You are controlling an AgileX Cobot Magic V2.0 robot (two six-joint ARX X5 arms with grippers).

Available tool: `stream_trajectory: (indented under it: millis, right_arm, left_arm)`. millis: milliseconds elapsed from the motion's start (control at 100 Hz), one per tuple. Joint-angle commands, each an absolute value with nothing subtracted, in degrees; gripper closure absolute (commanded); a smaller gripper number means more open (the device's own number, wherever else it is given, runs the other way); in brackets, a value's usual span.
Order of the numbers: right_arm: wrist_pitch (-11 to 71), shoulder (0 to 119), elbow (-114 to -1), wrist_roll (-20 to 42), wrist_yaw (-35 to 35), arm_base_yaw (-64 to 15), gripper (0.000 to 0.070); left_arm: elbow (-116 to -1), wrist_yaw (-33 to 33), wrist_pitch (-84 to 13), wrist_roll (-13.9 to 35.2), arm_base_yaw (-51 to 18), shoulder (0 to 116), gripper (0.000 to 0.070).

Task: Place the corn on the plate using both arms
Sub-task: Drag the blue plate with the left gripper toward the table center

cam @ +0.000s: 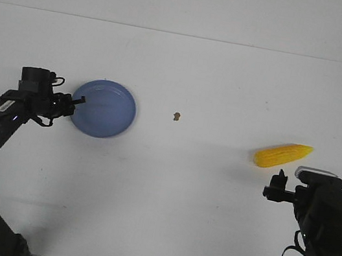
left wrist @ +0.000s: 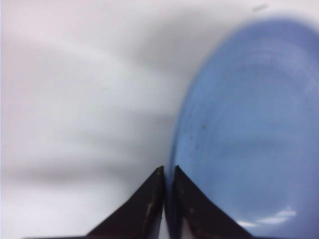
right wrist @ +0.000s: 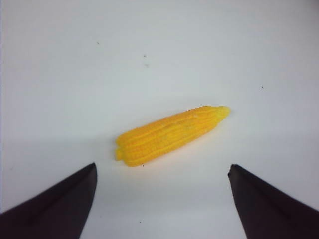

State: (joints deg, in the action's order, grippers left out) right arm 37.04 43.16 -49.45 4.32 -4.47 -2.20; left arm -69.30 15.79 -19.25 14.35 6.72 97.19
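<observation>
Two arms in the front view, the left low over the white table (cam: 185,202), the right higher. Landmark is the plate (cam: 104,109): left gripper (cam: 78,102) sits at the plate's left rim, tips on the edge. Corn (cam: 282,155) lies flat on the table well to the right of the plate, pointed end away from it. Small brown speck (cam: 177,116) sits between plate and corn, nearer the plate. Right gripper (cam: 277,185) hovers just near side of the corn, not touching it.

Left wrist view: blurred. Left gripper (left wrist: 165,196) has its jaws nearly together, pinching the plate (left wrist: 249,129) rim.

Right wrist view: right gripper (right wrist: 162,199) jaws spread wide, nothing between them; corn (right wrist: 169,134) lies beyond the tips, apart from both.
</observation>
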Motion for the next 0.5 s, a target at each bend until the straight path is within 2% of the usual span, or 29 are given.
stream_trajectory:
  millis: [0, 210, 490]
  right_arm:
    - [36.45, 43.51, -50.57, 4.69, -4.38, -2.28, 0.0142]
    - [36.42, 43.51, -50.57, 4.71, -4.4, -2.28, 0.0142]
    - [36.42, 43.51, -50.57, 4.71, -4.4, -2.28, 0.0142]
  left_arm:
    - [-70.04, 18.59, -19.07, 15.49, 6.9, 94.74, 0.0694]
    - [-70.0, 25.82, -21.74, 17.02, 4.93, 88.62, 0.0694]
    - [-67.57, 26.22, -23.42, 16.91, -4.75, 87.13, 0.0695]
